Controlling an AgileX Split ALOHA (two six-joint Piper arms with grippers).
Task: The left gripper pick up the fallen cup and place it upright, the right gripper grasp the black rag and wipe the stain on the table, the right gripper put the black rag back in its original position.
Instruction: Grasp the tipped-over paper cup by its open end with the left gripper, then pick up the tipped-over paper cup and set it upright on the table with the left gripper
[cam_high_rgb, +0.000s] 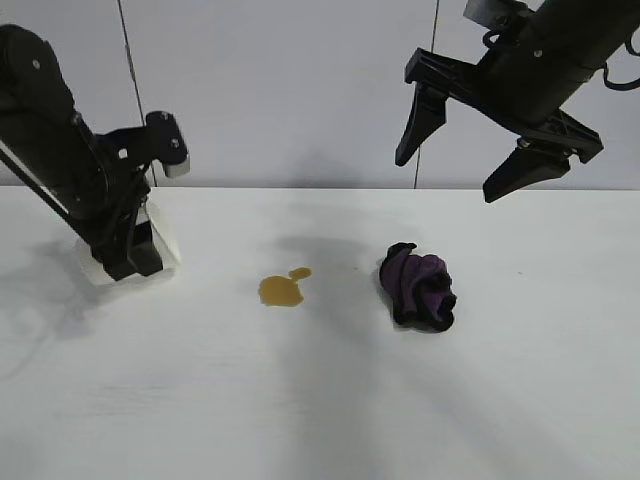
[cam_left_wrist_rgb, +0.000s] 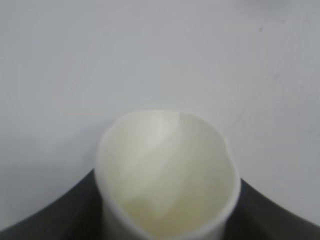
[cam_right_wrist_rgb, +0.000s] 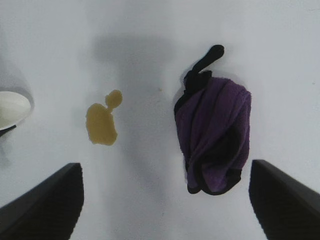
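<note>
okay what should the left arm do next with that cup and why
Probably finish closing on the cup, then lift and tip it upright. The left gripper is down at the table with its fingers on either side of the cup, which lies fallen; the stain and rag are untouched.

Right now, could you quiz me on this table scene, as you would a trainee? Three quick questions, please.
1. True or false: the stain lies between the cup and the black rag.
2. Fill in: the left pincer is closed around the ____.
3. Which pincer hangs open above the table? A: left pincer. B: right pincer.
Key: 1 true; 2 cup; 3 B.
</note>
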